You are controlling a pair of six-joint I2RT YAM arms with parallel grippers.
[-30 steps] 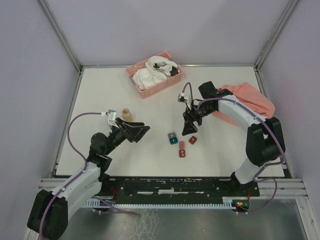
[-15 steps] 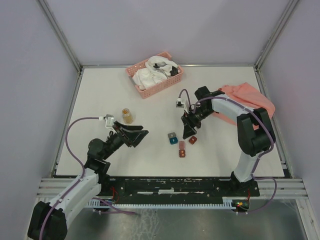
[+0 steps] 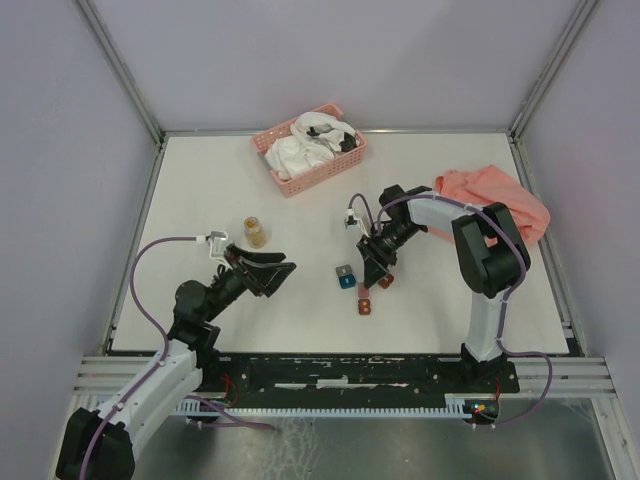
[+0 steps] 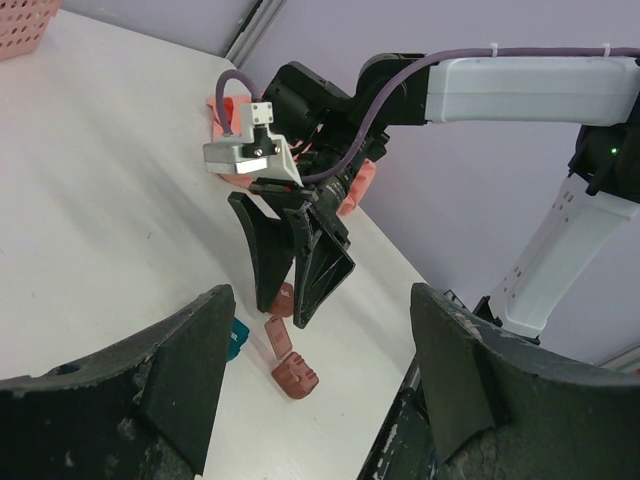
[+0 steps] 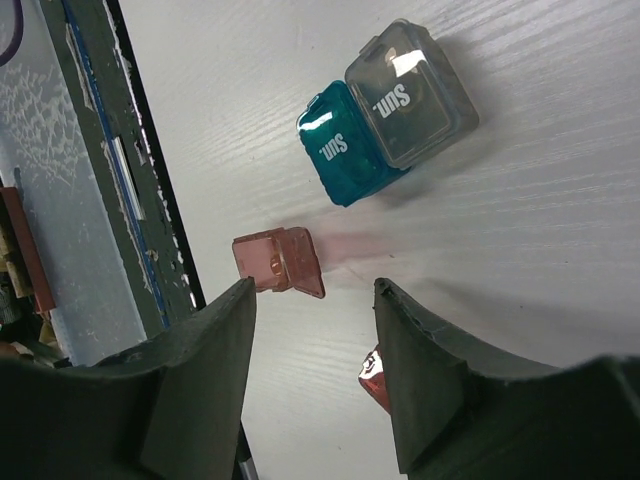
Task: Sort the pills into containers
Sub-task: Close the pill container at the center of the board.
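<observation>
Moved, top view: the right hand has swung in and dropped over the containers, its fingers drawing closer; the left hand has slid back a little from the jar of pills, which has stayed put
Layout, top view: grey box and teal box touch; the open dark red box and the other dark red box lie just beside them, under the right hand; pink basket and salmon cloth sit well apart, far across the worktop
Left wrist view: left hand spread wide, nothing between its fingers; right hand's fingers form a narrow V, tips down by the other dark red box, contact cannot be told
Right wrist view: fingers apart, gripping nothing; the open dark red box lies just ahead of the gap
Meaning: the pills look all in the capped jar, so sorting seems not yet begun; the right hand seems to be readying a red box
</observation>
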